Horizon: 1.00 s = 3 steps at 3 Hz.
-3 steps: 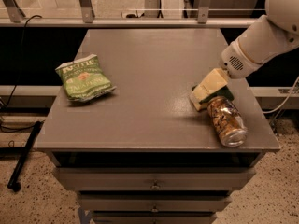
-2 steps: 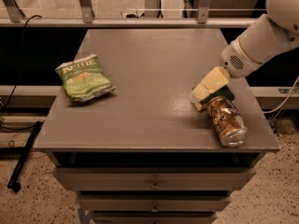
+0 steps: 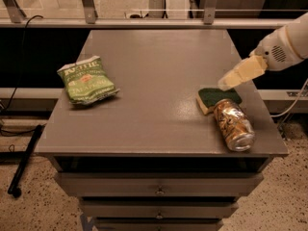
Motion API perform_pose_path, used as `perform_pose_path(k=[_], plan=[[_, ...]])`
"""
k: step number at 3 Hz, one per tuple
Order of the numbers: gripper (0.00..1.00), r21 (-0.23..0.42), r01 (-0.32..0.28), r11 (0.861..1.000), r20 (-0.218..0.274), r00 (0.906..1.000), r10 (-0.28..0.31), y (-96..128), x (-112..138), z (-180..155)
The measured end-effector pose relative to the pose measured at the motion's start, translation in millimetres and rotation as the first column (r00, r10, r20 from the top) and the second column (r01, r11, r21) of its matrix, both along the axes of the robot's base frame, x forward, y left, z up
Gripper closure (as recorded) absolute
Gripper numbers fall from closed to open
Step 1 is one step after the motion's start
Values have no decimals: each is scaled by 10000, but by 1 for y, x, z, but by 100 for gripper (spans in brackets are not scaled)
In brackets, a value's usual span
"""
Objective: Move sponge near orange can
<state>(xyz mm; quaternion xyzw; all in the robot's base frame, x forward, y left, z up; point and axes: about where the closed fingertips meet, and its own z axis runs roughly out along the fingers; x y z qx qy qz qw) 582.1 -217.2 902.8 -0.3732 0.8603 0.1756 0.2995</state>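
- Camera view: sponge (image 3: 217, 97) flat on the worktop (image 3: 159, 57), green side up, right against the far end of the orange can (image 3: 234, 125).
- Just above the sponge, in the air: jaws, holding nothing; parted or closed, cannot tell.
- Far left: green chip bag (image 3: 87, 80).

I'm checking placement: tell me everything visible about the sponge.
The small wavy-edged sponge, dark green scouring top over pale yellow foam, lies flat near the grey table's right edge. Its near side seems to touch the orange-gold can lying on its side. The pale gripper hovers above its far edge.
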Motion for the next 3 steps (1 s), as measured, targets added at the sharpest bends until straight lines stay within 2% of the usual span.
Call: perform_pose_path(k=[1, 2, 3], plan=[[0, 1238, -501, 9910, 1609, 9865, 297, -37, 14, 38], [0, 1944, -1331, 9719, 3542, 9334, 570, -57, 27, 83], [0, 1940, -1520, 9692, 4059, 9118, 618, -60, 31, 101]])
